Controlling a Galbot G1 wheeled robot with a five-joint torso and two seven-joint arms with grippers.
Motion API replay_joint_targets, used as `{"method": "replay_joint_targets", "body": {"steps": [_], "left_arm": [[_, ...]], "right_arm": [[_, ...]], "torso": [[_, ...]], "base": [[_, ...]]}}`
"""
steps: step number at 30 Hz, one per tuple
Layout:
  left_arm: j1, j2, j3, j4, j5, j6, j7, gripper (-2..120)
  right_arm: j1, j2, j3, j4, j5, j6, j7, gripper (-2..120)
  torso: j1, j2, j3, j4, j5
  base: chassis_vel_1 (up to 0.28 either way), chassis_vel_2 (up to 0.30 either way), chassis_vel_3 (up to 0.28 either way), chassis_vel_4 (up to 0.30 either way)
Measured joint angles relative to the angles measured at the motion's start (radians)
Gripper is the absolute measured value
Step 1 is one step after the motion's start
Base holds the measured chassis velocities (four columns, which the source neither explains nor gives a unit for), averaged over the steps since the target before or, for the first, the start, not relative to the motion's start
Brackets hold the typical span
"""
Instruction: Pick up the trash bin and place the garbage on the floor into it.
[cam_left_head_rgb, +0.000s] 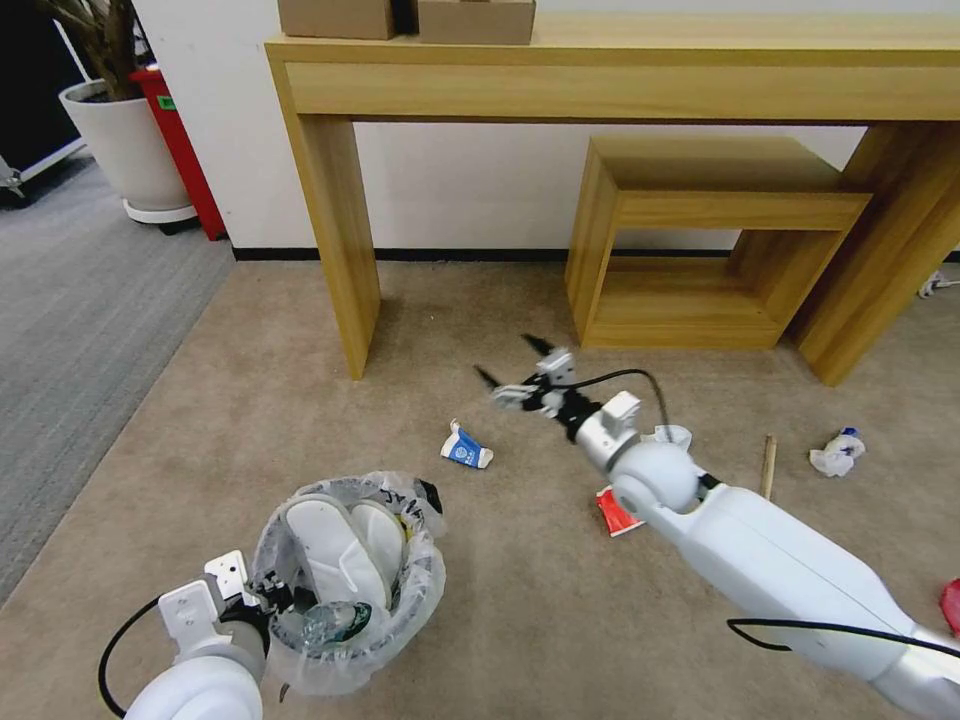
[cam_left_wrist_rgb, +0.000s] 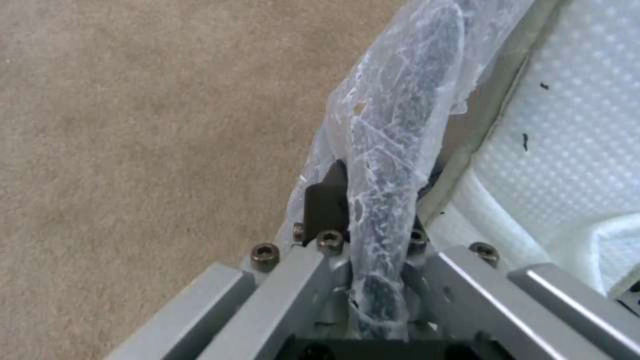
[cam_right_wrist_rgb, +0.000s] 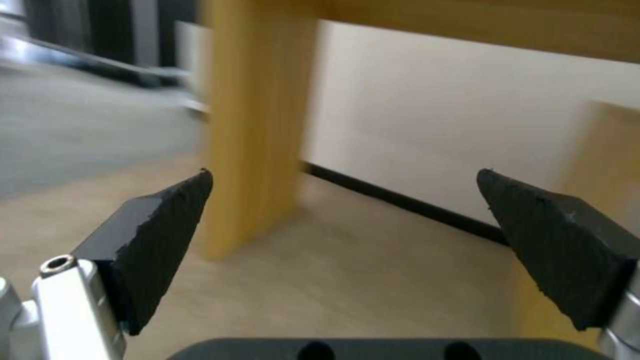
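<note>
Your left gripper (cam_left_head_rgb: 268, 592) pinches the rim of the trash bin (cam_left_head_rgb: 345, 585), which already has two slippers (cam_left_head_rgb: 340, 535) inside. Your right gripper (cam_left_head_rgb: 512, 375) hangs wide open and empty in front of the console. Next, I think, you lower it toward the white litter on the right.

Setting: office or lobby-like room, staged for a tidying trial.
Landmark: long light-wood console table (cam_left_head_rgb: 620, 75) against a white wall with a black baseboard.
On the console: two cardboard boxes (cam_left_head_rgb: 405, 18).
Under the console: low open wooden shelf unit (cam_left_head_rgb: 700, 240).
Floor below the console: beige carpet (cam_left_head_rgb: 250, 400); grey carpet (cam_left_head_rgb: 80, 300) left of it.
Left of the console: potted plant in a white planter (cam_left_head_rgb: 125, 140), red cabinet (cam_left_head_rgb: 185, 150) beside it.
</note>
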Motion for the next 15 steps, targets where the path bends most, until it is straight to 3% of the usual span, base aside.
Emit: {"method": "replay_joint_targets", "body": {"steps": [6,10,15], "left_arm": [[0.017,-0.012,-0.008,-0.008,0.014,0.01,0.024,0],[0.021,-0.001,-0.019,-0.013,0.006,0.013,0.035,0],[0.014,0.004,-0.027,-0.016,-0.01,0.014,0.035,0]], "right_arm": [[-0.189,-0.014,0.231,0.071,-0.03,-0.143,0.097,100],[-0.208,-0.028,0.27,0.019,-0.053,-0.194,0.103,100],[-0.167,-0.021,0.238,-0.049,0.013,-0.254,0.114,100]], "torso": [[0.0,0.0,0.0,-0.0006,0.0003],[0.0,0.0,0.0,-0.0004,0.0],[0.0,0.0,0.0,-0.0003,-0.0003]], "base": [[0.0,0.0,0.0,0.0],[0.0,0.0,0.0,0.0],[0.0,0.0,0.0,0.0]]}}
